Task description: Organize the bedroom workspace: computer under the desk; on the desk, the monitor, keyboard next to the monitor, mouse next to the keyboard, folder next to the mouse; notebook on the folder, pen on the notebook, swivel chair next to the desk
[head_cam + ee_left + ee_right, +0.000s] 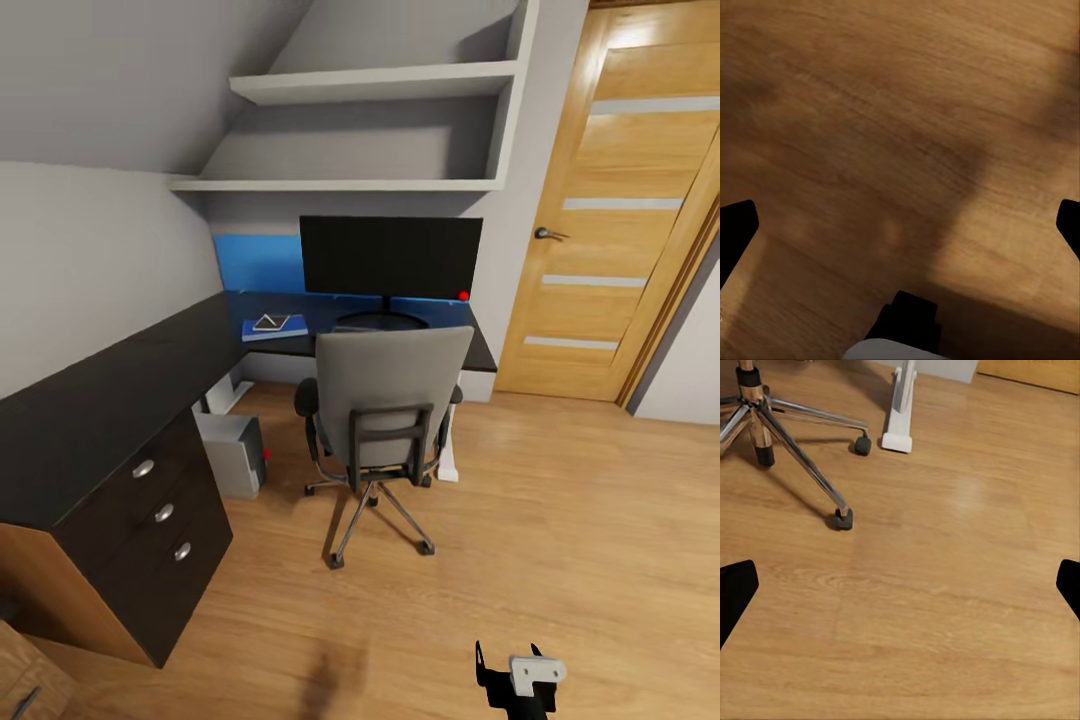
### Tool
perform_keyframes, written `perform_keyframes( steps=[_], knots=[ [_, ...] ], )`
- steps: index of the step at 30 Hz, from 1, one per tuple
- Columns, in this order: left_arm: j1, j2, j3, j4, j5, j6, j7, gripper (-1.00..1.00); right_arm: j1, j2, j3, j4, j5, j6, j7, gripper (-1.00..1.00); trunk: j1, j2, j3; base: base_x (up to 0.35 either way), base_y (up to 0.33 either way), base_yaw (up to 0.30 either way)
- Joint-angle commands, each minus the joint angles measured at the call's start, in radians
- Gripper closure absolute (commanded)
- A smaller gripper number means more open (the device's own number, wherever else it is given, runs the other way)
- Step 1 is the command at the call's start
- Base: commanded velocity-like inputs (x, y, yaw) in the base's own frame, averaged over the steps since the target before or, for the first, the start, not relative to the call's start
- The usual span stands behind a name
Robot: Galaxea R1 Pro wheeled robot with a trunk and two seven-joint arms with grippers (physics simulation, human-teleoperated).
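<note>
The black monitor stands on the back wing of the L-shaped black desk. Left of it on the desk lies the blue folder with the small pale notebook on top; the pen is too small to make out. The grey swivel chair stands in front of the desk, its back hiding the keyboard and mouse. The light-grey computer stands on the floor under the desk. My right gripper hangs open over the floor, short of the chair's chrome base. My left gripper is open above bare wooden floor.
Black drawers with silver knobs fill the desk's near end. A white desk leg stands just past the chair base. A wooden door is at the right, and open floor lies between it and the chair. Grey shelves hang above the monitor.
</note>
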Motion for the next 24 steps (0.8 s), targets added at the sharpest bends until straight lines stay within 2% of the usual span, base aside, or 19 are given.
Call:
perform_keyframes(
  steps=[1,24],
  knots=[
    [0.000,0.000,-0.008,0.000,0.005,-0.001,0.005,-1.00,-0.001,0.000,0.009,0.002,-0.003,-0.002,-0.005,-1.00,-0.004,0.007,0.002,0.000,0.000,0.000],
    [0.000,0.000,-0.008,0.000,0.005,-0.002,0.005,-1.00,-0.001,0.000,0.009,0.002,-0.003,-0.002,-0.005,-1.00,-0.092,0.168,0.074,0.000,0.000,0.000]
  ],
)
